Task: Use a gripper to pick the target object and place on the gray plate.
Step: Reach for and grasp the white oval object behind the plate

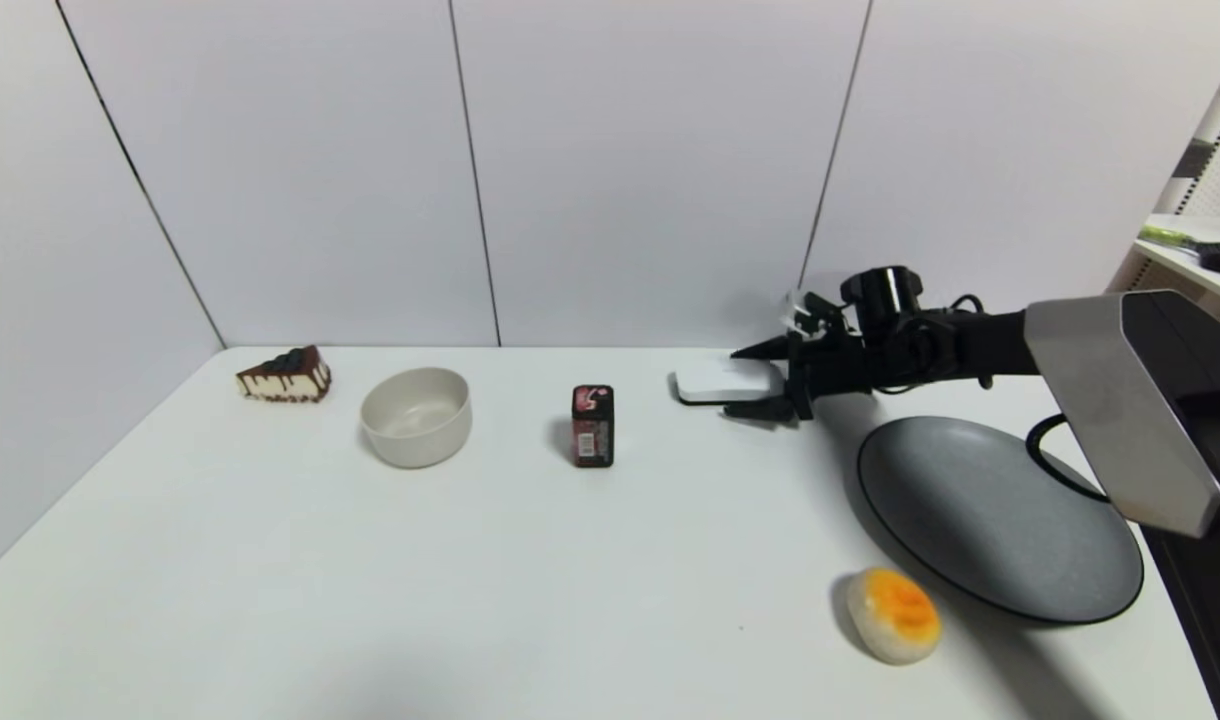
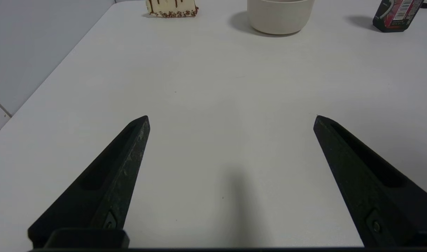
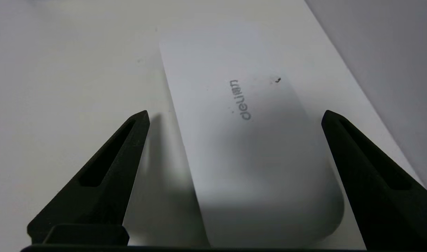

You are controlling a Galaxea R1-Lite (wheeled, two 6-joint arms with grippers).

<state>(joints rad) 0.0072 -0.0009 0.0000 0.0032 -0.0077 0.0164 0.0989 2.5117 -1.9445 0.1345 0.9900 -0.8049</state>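
Observation:
The flat white box lies on the table near the back wall, right of centre. My right gripper is open and straddles its right end, one finger on each side. In the right wrist view the white box with grey lettering lies between the spread fingers of the right gripper, nearer one finger, with a gap at the other. The gray plate lies at the right, in front of that arm. My left gripper is open and empty over bare table; it does not show in the head view.
A dark red carton stands left of the box. A beige bowl and a cake slice sit at the back left. A round orange-topped bun lies by the plate's front edge. The wall is close behind the box.

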